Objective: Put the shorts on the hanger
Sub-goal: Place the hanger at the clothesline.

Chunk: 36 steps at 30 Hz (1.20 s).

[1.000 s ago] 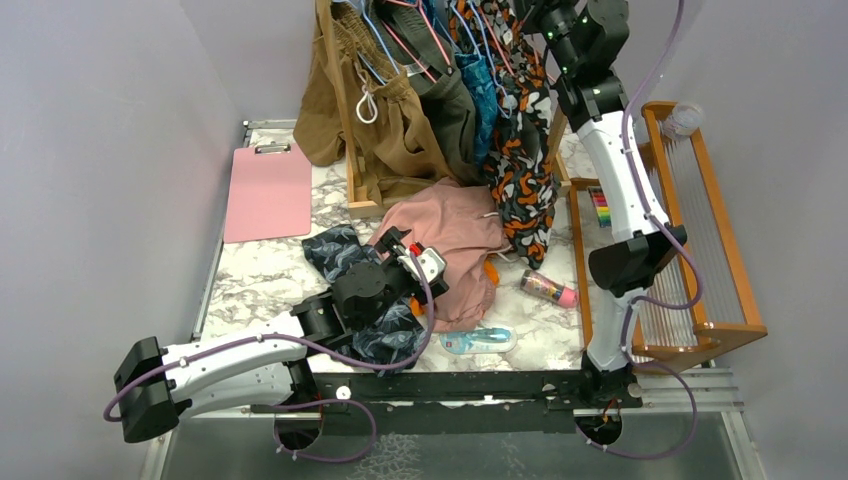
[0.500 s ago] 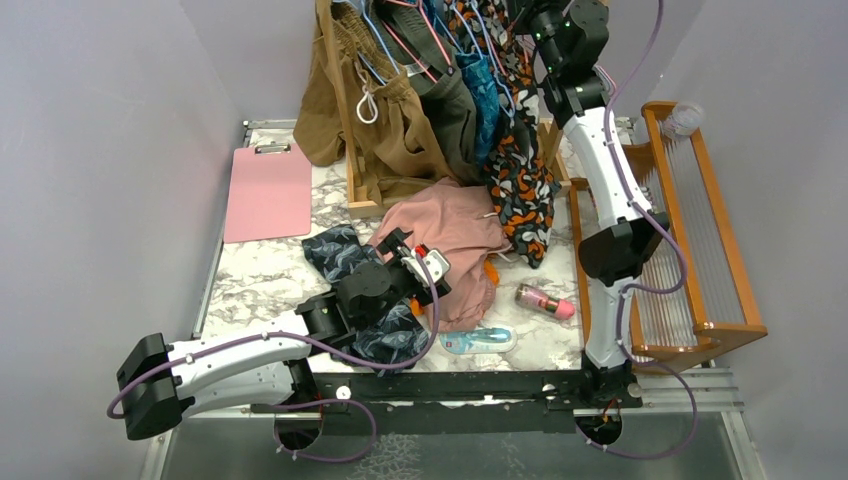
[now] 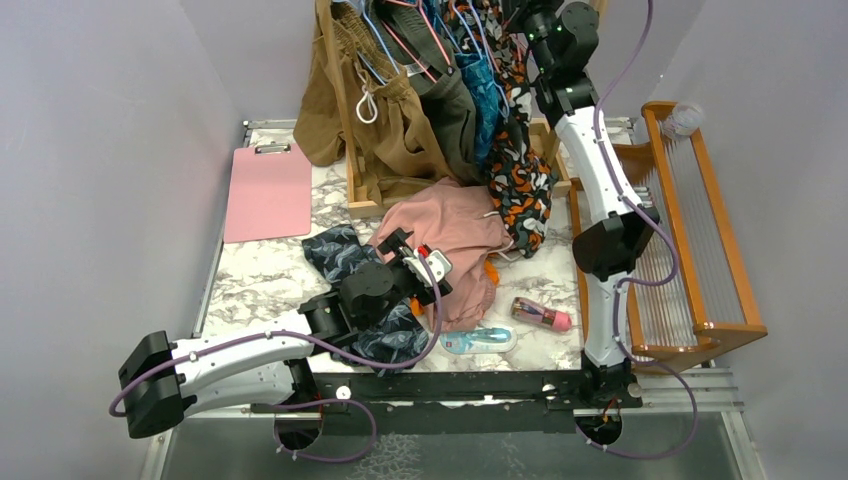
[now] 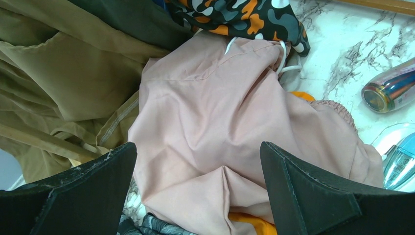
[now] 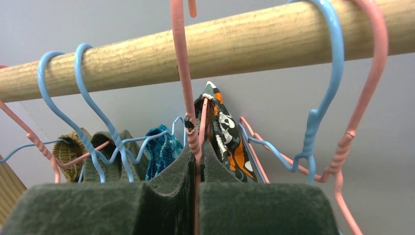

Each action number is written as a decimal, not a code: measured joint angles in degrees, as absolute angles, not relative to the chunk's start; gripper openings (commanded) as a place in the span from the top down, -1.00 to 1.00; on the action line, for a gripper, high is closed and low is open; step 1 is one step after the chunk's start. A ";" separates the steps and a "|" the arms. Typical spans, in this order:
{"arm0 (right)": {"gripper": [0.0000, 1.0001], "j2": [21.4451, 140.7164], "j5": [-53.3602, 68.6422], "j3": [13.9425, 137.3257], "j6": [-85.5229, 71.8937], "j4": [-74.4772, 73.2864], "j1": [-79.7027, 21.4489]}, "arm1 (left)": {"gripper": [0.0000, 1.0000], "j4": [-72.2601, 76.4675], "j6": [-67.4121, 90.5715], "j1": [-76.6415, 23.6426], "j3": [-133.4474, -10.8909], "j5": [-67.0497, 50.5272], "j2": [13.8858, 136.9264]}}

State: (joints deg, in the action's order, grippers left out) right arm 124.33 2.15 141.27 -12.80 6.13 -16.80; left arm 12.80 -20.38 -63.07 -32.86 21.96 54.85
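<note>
High at the back, my right gripper [image 3: 518, 14] is shut on the twisted neck of the pink wire hanger [image 5: 182, 73], just below the wooden rod [image 5: 235, 44]. In the right wrist view the fingers [image 5: 169, 171] pinch the wire, and the hook rises in front of the rod. The camouflage shorts [image 3: 520, 175] hang from that hanger; their waistband [image 5: 222, 127] bunches just behind the fingers. My left gripper [image 3: 421, 263] stands wide open low over the dusty-pink shorts [image 4: 220, 112], nothing between its fingers [image 4: 313, 191]. A corner of the camouflage shorts [image 4: 244, 17] lies beyond.
Light-blue hangers [image 5: 83, 107] and other garments crowd the rod, with a brown one [image 3: 390, 130] on the left. On the marble table lie navy leaf-print shorts [image 3: 340, 255], a pink clipboard [image 3: 268, 190], a pink bottle [image 3: 540, 314] and a clear pack with a blue item inside. A wooden rack [image 3: 700, 230] stands right.
My right arm has swung left along the rod with the hanger, and the camouflage shorts have drawn left and up. The pink bottle has rolled slightly toward the front. The left arm has barely moved.
</note>
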 measured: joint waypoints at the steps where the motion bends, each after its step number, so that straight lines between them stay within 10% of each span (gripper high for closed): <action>1: 0.98 124.55 2.15 141.27 -12.71 6.31 -16.82 | -0.98 12.80 -20.40 -63.07 -32.86 21.98 55.00; 13: 0.45 125.10 1.89 140.81 -11.97 6.81 -16.86 | -0.98 12.80 -20.45 -63.07 -32.86 22.09 55.31; 36: 0.12 106.26 0.10 117.10 -5.61 -0.34 -16.78 | -0.98 12.75 -18.92 -63.07 -32.86 21.41 51.51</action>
State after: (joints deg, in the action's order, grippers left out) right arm 106.26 0.10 117.10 -5.61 -0.34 -16.78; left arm 12.75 -18.92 -63.07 -32.86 21.41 51.51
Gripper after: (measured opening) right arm 0.428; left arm 0.989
